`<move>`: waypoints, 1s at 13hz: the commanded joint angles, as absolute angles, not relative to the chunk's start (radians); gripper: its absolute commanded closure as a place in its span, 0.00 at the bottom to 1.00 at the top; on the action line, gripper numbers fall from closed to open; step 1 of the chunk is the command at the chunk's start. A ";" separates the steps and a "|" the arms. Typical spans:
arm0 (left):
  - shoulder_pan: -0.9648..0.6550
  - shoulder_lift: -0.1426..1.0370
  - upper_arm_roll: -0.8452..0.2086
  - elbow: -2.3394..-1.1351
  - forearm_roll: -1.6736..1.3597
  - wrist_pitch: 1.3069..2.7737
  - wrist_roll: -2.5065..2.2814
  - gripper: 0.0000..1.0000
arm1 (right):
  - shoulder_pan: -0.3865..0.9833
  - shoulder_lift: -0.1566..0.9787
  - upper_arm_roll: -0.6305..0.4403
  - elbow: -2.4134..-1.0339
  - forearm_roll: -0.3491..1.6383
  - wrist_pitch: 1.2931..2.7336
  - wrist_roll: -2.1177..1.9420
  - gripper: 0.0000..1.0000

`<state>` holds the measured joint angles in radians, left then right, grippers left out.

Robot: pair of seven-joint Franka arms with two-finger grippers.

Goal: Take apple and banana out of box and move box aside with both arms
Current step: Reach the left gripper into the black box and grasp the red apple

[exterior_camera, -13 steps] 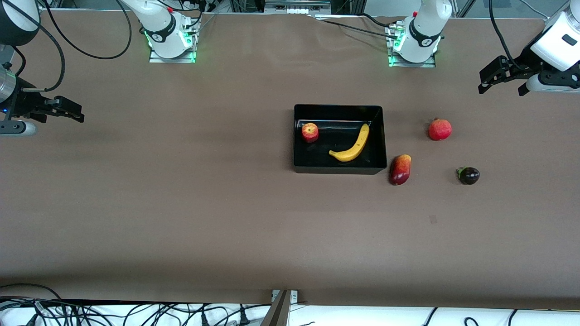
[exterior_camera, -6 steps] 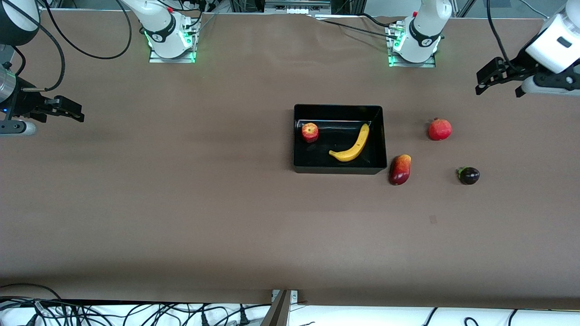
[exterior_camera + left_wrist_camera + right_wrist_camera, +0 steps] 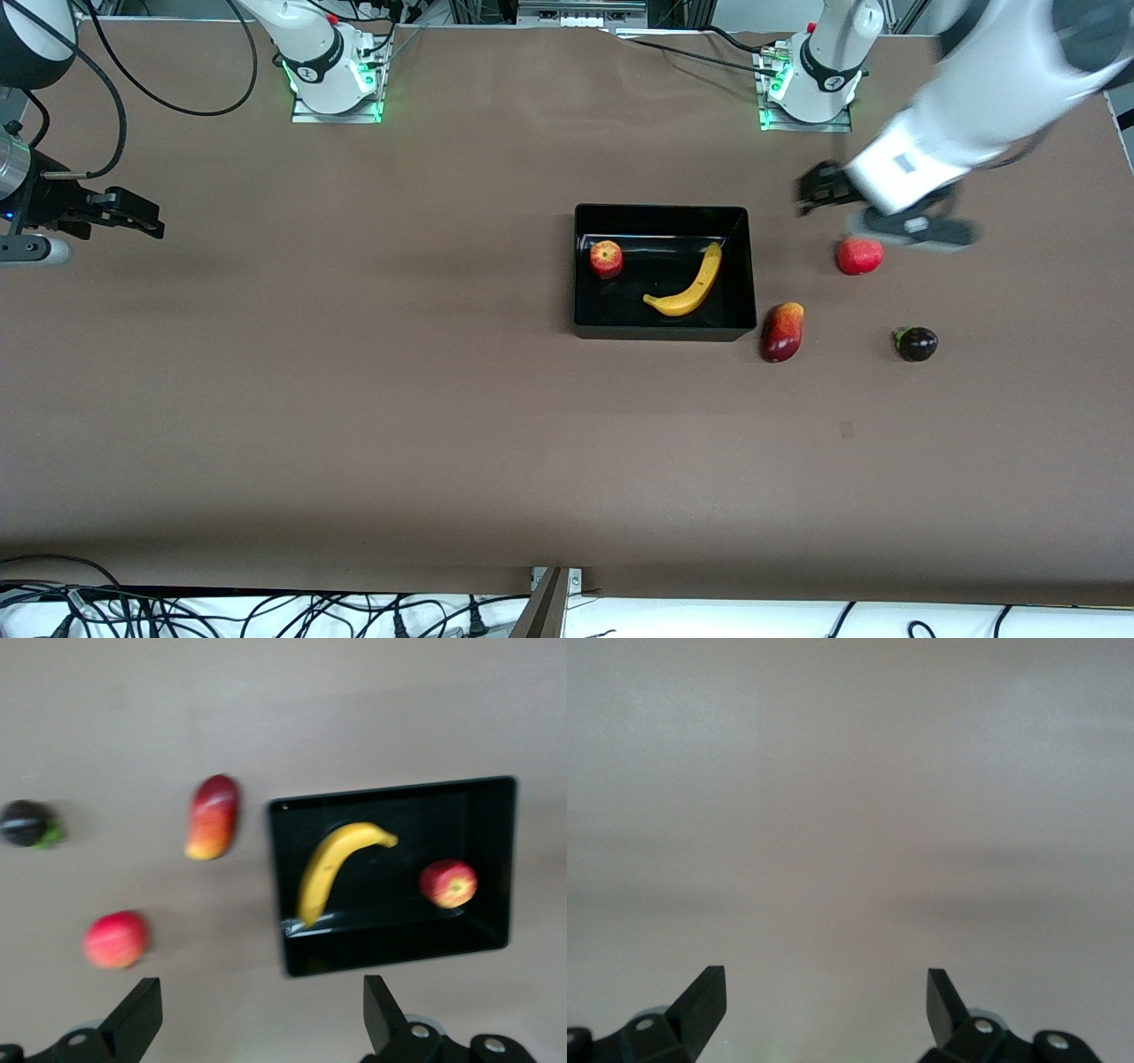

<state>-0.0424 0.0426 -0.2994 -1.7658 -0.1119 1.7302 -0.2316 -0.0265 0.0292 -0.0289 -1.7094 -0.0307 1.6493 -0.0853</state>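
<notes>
Black box holds banana and apple.

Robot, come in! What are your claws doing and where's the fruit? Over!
Left claw open, empty, over table between box and pomegranate. Right claw open, waiting at its table end. Banana and apple in box.
</notes>
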 commanded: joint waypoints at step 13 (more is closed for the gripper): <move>-0.363 0.469 -0.367 -1.974 -0.117 2.425 -0.592 0.00 | -0.028 0.025 -0.028 -1.698 -0.044 1.618 -0.101 0.00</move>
<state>-0.3400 0.4287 -0.3712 -1.9881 -0.1140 2.3867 -0.5789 -0.0262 0.0291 -0.0286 -1.7080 -0.0308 1.6369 -0.0861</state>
